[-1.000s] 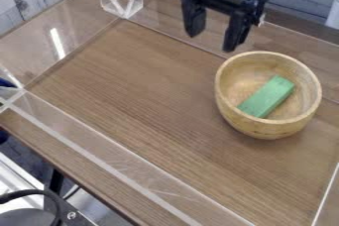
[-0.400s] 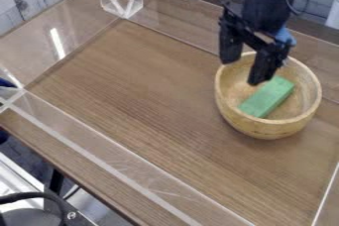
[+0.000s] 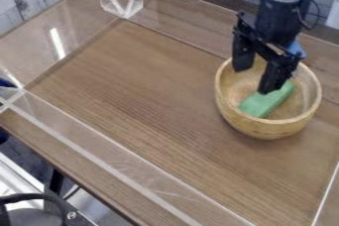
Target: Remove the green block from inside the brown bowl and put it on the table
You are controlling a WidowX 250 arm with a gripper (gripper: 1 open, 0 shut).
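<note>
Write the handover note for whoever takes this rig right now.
Gripper: jaws open, pointing down into the brown bowl, holding nothing.
Green block: lying inside the bowl, at the table's right side; the fingers stand over its upper end, contact unclear.
Done: the approach only.
Left: close on the block, lift it out, set it on the table.

Single high oblique view across the table (image 3: 146, 101) from its near corner
</note>
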